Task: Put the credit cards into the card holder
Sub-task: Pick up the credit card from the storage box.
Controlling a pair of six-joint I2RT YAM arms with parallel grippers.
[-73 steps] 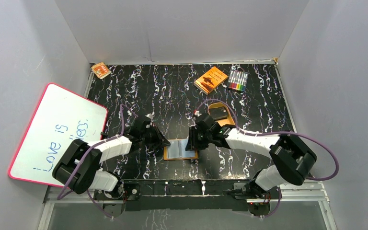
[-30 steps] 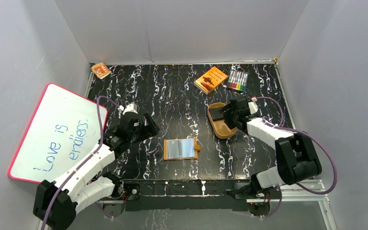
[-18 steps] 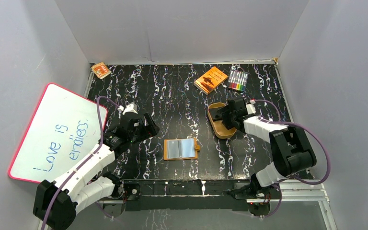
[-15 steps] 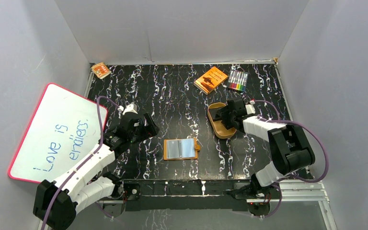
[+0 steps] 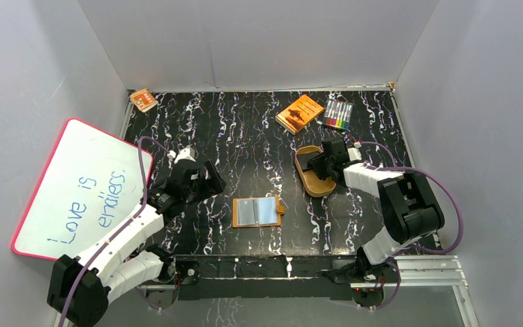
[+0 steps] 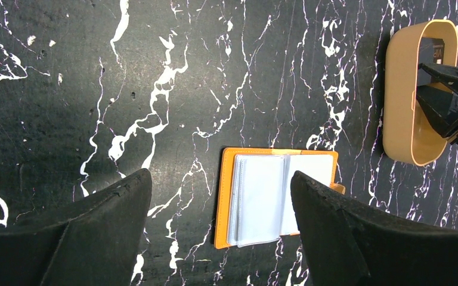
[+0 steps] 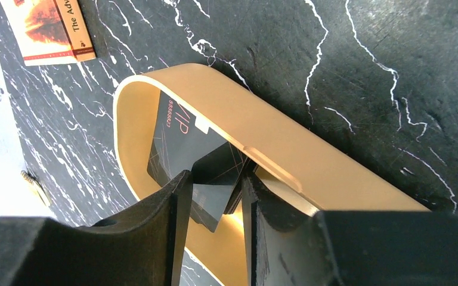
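Observation:
The card holder lies open on the black marble table, its clear sleeves facing up inside the orange cover. Dark credit cards, one printed "VIP", sit in the gold oval tray to its right. My right gripper reaches into the tray. Its jaws are half closed, with tilted cards between the fingers; whether they pinch them is unclear. My left gripper hovers left of the holder, wide open and empty.
An orange book and a set of markers lie at the back right. A small orange box sits at the back left corner. A whiteboard leans on the left wall.
The right gripper left the card holder for the tray, sank among the cards, and its jaws opened wider, then began to close. The left arm drew back to the left and then held still.

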